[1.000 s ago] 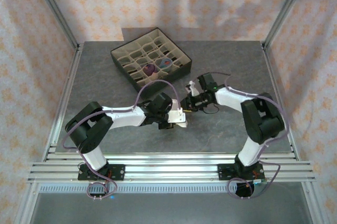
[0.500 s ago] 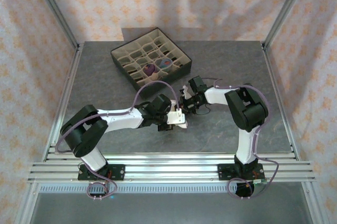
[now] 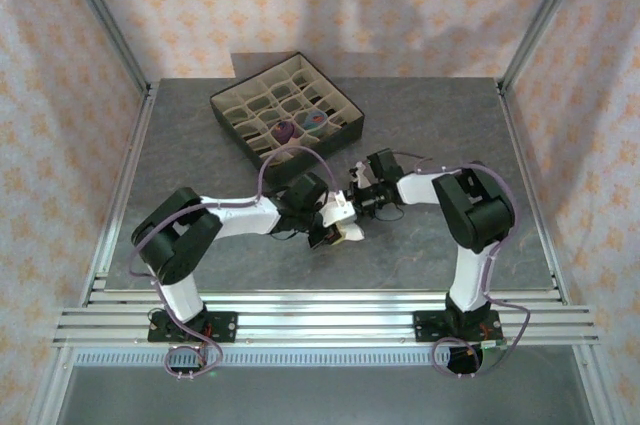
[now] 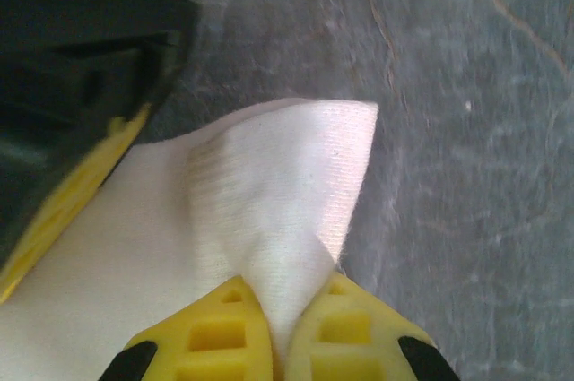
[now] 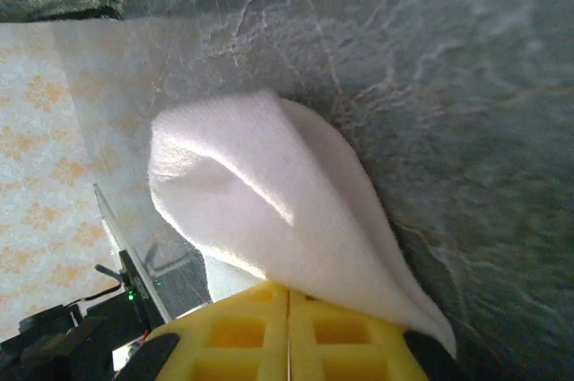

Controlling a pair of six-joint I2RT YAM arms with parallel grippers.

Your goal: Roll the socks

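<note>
1. Left gripper (image 4: 280,309) - jaws pinching a folded corner of the white sock (image 4: 269,211).
2. Right gripper (image 5: 289,296) - jaws pressed together on the same sock.
3. Sock sits mid-desk (image 3: 430,125), between the arms, near the box (image 3: 232,127).

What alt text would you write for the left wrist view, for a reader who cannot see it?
The left gripper, at the bottom edge, is shut on a fold of white sock, with the grey table behind it. A dark, yellow-edged part sits in the upper left corner.
</note>
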